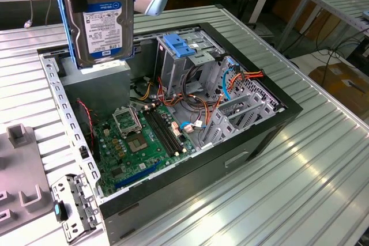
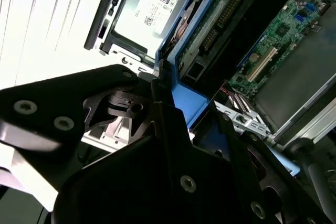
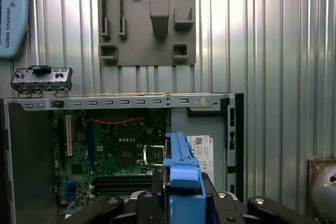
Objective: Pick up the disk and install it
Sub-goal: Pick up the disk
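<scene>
My gripper (image 3: 181, 205) clamped the disk (image 1: 104, 27): label in the exterior view, blue rail (image 3: 181, 174) in both wrist views. The case (image 1: 288, 108) held a motherboard (image 1: 130, 142).

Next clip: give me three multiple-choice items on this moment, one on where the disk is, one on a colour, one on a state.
1. Where is the disk?
A. on a shelf
B. in the air over the computer case
C. in a drawer

2. What colour is the cage handle?
A. red
B. blue
C. green

3. The computer case is:
A. open
B. shut by a panel
C. upside down

Key: B, the gripper holds the disk by its blue rails above the case. B, the handle on the grey cage is blue. A, the motherboard lies bare.
</scene>
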Tool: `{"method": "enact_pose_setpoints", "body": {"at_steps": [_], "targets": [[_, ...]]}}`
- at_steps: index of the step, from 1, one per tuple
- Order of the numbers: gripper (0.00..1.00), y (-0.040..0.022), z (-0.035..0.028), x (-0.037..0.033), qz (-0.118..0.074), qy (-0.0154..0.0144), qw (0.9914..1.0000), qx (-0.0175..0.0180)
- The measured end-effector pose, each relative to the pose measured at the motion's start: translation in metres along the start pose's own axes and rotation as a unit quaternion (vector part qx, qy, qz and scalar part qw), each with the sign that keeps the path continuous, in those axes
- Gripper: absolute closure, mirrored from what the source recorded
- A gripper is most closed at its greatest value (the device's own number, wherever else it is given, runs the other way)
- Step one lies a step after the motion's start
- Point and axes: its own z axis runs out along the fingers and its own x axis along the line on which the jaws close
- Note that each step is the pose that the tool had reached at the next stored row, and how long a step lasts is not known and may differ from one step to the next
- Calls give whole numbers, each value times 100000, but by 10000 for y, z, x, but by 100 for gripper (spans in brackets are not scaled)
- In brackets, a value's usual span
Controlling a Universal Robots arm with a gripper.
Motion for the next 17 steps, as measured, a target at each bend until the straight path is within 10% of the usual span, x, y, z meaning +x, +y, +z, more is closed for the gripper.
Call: {"method": "enact_pose_setpoints", "body": {"at_steps": [17], "targets": [[63, -141, 10, -4, -5, -2, 100000, 11]]}}
